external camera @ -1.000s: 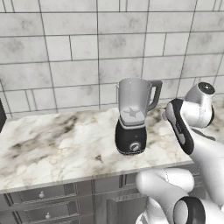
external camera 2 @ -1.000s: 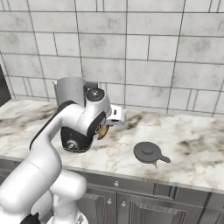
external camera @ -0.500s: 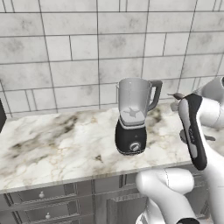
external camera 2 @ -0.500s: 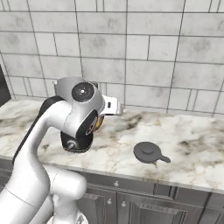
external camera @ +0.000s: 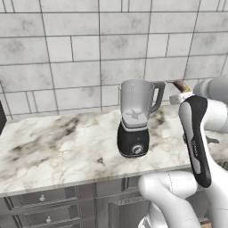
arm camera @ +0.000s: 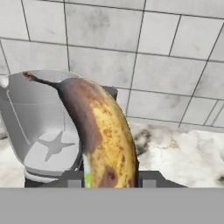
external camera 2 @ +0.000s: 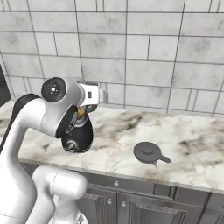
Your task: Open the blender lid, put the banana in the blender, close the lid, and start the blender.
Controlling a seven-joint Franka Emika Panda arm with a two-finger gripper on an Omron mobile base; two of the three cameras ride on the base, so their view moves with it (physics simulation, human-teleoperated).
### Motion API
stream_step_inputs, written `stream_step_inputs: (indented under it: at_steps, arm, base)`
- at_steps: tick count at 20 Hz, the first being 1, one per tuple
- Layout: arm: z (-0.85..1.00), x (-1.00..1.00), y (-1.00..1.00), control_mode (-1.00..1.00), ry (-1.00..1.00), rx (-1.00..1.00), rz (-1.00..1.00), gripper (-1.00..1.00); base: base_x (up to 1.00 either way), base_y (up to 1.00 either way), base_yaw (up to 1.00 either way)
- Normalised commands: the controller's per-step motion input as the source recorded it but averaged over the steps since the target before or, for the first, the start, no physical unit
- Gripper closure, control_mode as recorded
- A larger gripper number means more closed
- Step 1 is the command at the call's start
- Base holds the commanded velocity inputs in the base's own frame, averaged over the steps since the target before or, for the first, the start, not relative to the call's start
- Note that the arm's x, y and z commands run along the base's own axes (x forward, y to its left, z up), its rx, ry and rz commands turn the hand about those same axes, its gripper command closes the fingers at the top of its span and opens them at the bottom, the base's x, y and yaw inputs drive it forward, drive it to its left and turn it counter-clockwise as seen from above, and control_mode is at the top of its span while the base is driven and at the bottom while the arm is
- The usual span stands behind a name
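The blender (external camera: 132, 139) stands on the counter with its clear jar (external camera: 136, 100) open at the top. In the hand view, my gripper (arm camera: 109, 181) is shut on the spotted yellow-brown banana (arm camera: 105, 131), which points stem-up. The open jar (arm camera: 39, 127) with its blades lies just left of the banana and below it. From the left base view the banana's dark tip (external camera: 179, 84) shows right of the jar handle, about level with the rim. The blender lid (external camera 2: 148, 152) lies flat on the counter to the right, apart from the blender (external camera 2: 78, 139), which my arm partly hides.
The marble counter (external camera: 53, 147) runs along a grey tiled wall (external camera: 67, 53). Grey drawers (external camera: 42, 198) sit under its front edge. A dark object (external camera: 1, 116) shows at the far left edge.
My hand has risen a little and turned while carrying the banana beside the jar top. The blender and the lid have not moved.
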Motion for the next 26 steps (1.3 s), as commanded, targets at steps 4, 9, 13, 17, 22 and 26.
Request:
stream_step_inputs:
  at_steps: [4,9,13,17,22,26]
  arm:
    - [0.54,0.0,0.59,-1.0,-0.03,-0.04,0.04,1.0]
    - [0.58,0.09,0.32,-1.0,0.0,-0.03,0.03,1.0]
    - [0.28,0.24,0.33,-1.0,0.0,0.0,0.03,1.0]
    - [0.04,0.18,0.31,-1.0,0.0,0.0,0.03,1.0]
    - [0.0,0.23,0.25,-1.0,0.0,0.0,0.03,1.0]
    - [0.0,0.33,0.2,-1.0,0.0,0.0,0.02,1.0]
  base:
    - [0.0,0.0,0.0]
    - [0.0,0.0,0.0]
    - [0.0,0.0,0.0]
    - [0.0,0.0,0.0]
    - [0.0,0.0,0.0]
    - [0.0,0.0,0.0]
